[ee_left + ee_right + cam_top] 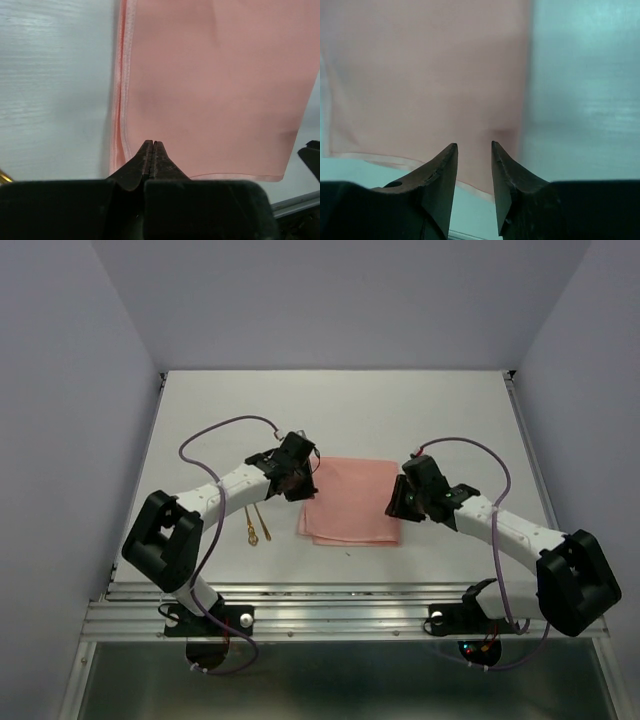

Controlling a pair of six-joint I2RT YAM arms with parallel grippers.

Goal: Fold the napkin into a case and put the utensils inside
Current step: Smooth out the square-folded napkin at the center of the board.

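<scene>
from the napkin, table lies open at 12 o'clock; left gripper blocks 10, right gripper 3, utensils 8.

The napkin is laid on the table between the left gripper and the right gripper, while the utensils are found left of the left gripper.

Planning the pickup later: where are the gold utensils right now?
In the top view, the utensils lie side by side on the table, just left of the folded napkin, apart from it.
</scene>
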